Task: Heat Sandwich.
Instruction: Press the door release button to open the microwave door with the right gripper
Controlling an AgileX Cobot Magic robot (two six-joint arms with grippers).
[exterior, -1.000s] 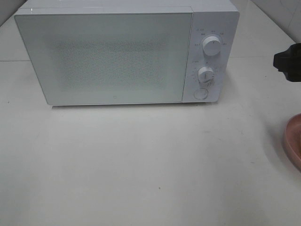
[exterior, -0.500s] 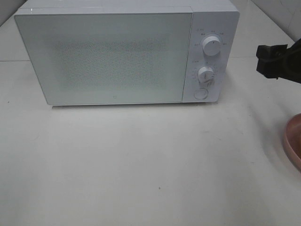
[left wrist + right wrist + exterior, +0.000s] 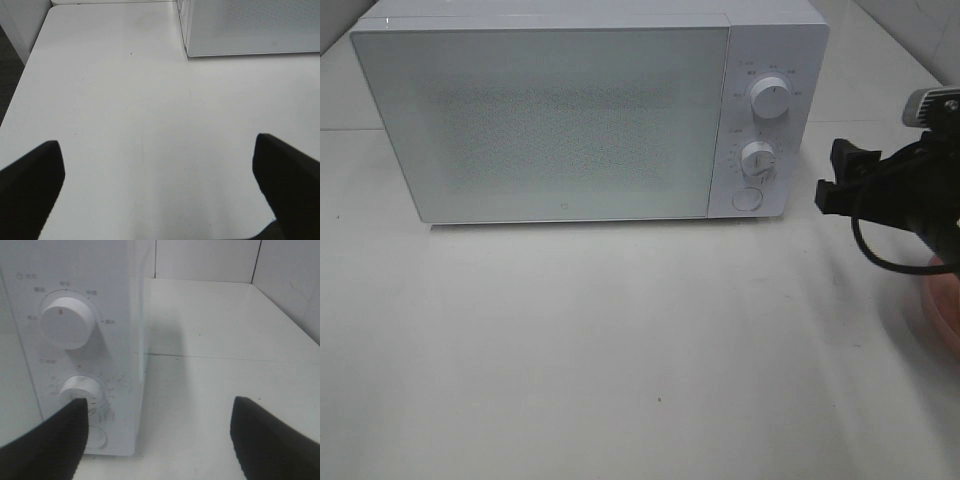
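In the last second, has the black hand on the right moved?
Yes. The right hand has swung leftward and lower from the picture's right edge, closing in on the microwave, which stays put.

Microwave [image 3: 570, 120]: white body. The door is pale grey-white with a fine speckled dot pattern over its middle.
Upper knob [image 3: 67, 322]: white, with a small red mark.
Lower knob [image 3: 758, 158]: white, ringed by faint grey scale marks.
Tabletop [image 3: 620, 340]: off-white with a few tiny dark specks.
Plate [image 3: 945, 310]: salmon-pink.
Right pincer [image 3: 835, 178] and left pincer [image 3: 160, 185]: black.
Wall tiles [image 3: 210, 260]: white with dark joints.
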